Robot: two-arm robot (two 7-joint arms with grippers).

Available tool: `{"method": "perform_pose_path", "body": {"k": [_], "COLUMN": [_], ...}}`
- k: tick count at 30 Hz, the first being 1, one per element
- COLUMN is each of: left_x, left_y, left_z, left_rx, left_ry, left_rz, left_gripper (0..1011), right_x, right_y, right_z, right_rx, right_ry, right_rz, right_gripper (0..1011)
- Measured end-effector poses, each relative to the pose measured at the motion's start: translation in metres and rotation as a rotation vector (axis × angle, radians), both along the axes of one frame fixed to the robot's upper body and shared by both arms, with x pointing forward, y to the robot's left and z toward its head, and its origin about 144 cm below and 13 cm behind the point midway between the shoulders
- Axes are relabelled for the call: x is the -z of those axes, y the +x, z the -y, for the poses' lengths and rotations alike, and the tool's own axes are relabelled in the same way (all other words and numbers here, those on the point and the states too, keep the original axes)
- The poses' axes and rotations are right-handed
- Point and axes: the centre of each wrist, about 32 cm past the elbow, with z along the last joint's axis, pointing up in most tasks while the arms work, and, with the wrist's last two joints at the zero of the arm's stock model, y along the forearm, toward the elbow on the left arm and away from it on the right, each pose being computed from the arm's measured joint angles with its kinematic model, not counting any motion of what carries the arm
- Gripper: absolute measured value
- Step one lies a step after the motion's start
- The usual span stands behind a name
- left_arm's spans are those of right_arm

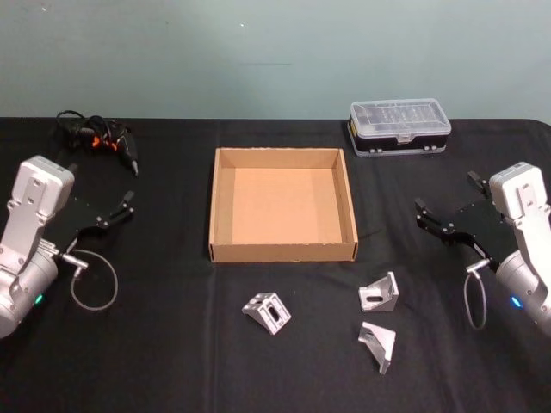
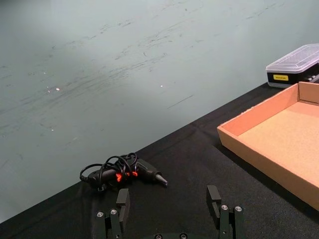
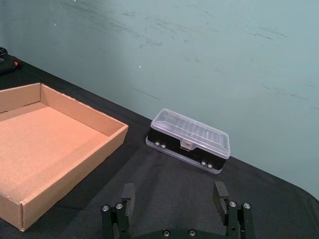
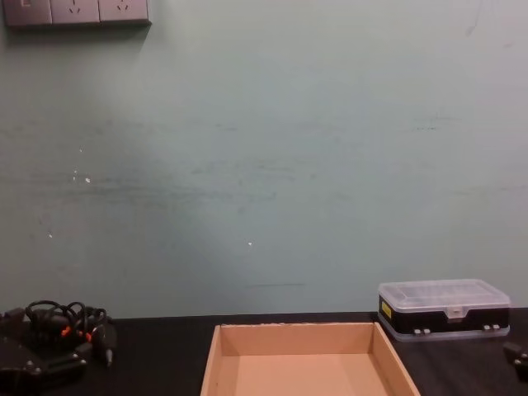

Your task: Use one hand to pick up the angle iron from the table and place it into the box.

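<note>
On the black table (image 1: 172,344), three silver angle irons lie on the near side of the box (image 1: 284,251), none in it. First angle iron (image 1: 268,312) sits just in front of the box's front wall, a bit left of centre. Second angle iron (image 1: 380,293) is off the box's front right corner, with the third angle iron (image 1: 379,346) just beside it on the robot's side; the two are close, and whether they touch cannot be told. All three lie between the two arms, no gripper touching them. The box is tan cardboard, shallow, open-topped, nothing inside, centred on the table; its floor shows bare in the left wrist view (image 2: 279,144), the right wrist view (image 3: 45,144) and the chest view (image 4: 301,330). Left gripper (image 1: 103,185) hovers over the table left of the box, fingers apart with nothing between them, as its wrist view (image 2: 168,199) also shows. Right gripper (image 1: 446,191) hovers right of the box, fingers spread wide and holding nothing, also seen in its wrist view (image 3: 173,194). Black plastic case with clear lid (image 1: 399,126) stands at the far right of the table, behind the box's right rear corner, lid closed. Black corded hand tool with orange marks (image 1: 108,142) lies at the far left, beyond the left gripper.
</note>
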Motion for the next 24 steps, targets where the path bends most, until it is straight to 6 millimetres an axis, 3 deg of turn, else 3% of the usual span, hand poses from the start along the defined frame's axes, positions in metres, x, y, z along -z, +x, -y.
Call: {"method": "perform_pose_path", "body": {"k": [24], "left_x": [0.0000], "left_y": [0.0000], "left_z": [0.0000], "left_rx": [0.000], "left_ry": [0.000], "left_rz": [0.000], "left_gripper": [1011], "right_x": [0.0000], "right_y": [0.0000], "right_z": [0.0000], "right_rx": [0.000], "right_ry": [0.000], "right_rz": [0.000], "right_gripper": [1003]}}
